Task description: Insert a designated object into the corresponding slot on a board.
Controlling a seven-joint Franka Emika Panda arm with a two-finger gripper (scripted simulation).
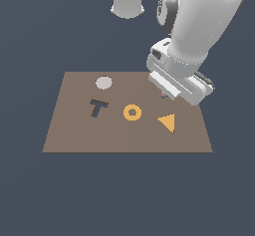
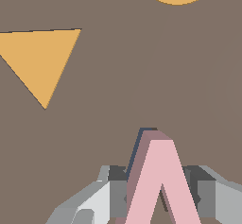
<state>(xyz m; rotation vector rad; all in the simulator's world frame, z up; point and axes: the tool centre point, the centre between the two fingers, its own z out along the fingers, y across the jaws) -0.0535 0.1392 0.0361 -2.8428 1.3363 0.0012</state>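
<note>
Jaws (image 2: pixel 160 199) clasp the pink piece (image 2: pixel 158 180) from both sides, just over the navy slot (image 2: pixel 142 140) near the board's (image 1: pixel 74 135) far right edge in the exterior view. Open board lies between the orange triangle (image 1: pixel 168 122), ring (image 1: pixel 132 112), T mark (image 1: pixel 98 107) and grey disc (image 1: pixel 103 82). The arm (image 1: pixel 199 26) descends from the upper right, wrist tilted.

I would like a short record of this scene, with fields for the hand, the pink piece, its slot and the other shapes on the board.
hand: low over the board, fingers on both sides of the pink piece
pink piece: V-shaped, between the fingers
slot: dark navy edge showing beside the piece
other shapes: grey disc, dark T, orange ring, orange triangle
</note>
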